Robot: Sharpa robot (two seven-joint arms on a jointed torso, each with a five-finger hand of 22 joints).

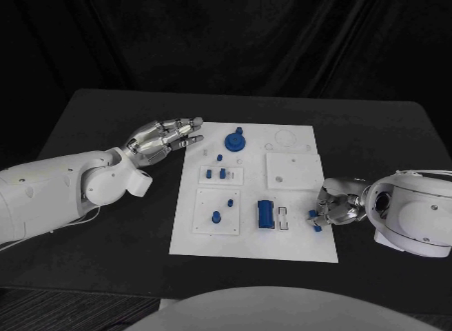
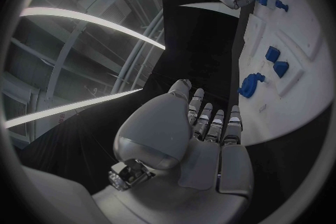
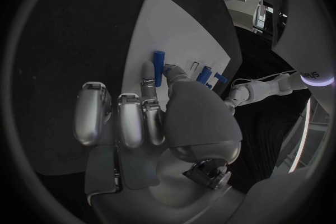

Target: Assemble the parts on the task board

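The white task board [image 1: 295,241] lies in the middle of the black table. On it are a round blue part [image 1: 235,141], several small blue pegs [image 1: 223,174] and a blue block [image 1: 266,214]. My right hand [image 1: 337,207] sits at the board's right edge and pinches a small blue peg [image 1: 313,217] between thumb and finger; in the right wrist view the peg [image 3: 158,67] stands out past the fingertips [image 3: 148,83] over the board [image 3: 150,22]. My left hand [image 1: 167,138] hovers at the board's far left corner, fingers stretched out and empty. In the left wrist view that hand [image 2: 210,129] lies beside the round part [image 2: 251,85].
A raised square plate [image 1: 293,170] with a small hole lies on the board's right half, with faint ring outlines [image 1: 286,138] behind it. A narrow white slot piece [image 1: 286,216] stands beside the blue block. Bare black table [image 1: 107,124] surrounds the board.
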